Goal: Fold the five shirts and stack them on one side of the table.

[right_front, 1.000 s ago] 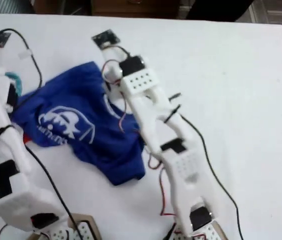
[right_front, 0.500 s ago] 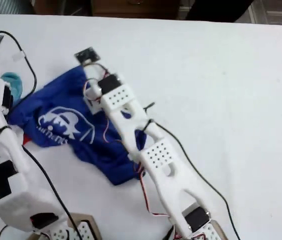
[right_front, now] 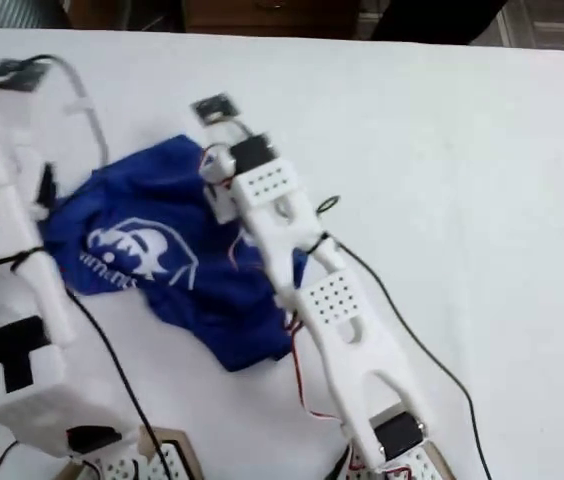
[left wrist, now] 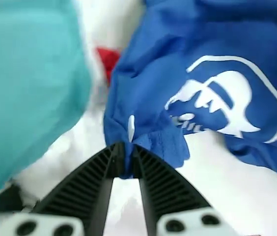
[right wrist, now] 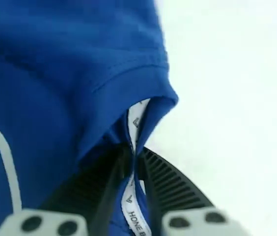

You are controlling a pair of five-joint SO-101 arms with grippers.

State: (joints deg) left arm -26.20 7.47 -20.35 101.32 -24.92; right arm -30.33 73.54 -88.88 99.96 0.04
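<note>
Pinching the blue shirt (right_front: 177,300) twice over! Edge clamped in the left jaws, collar in the right jaws.

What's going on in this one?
Both arms are handling one blue shirt, which lies crumpled and unfolded on the white table. The left gripper is shut on a fold at the shirt's edge. The right gripper is shut on the fabric by its label. A teal cloth sits near the left gripper.
</note>
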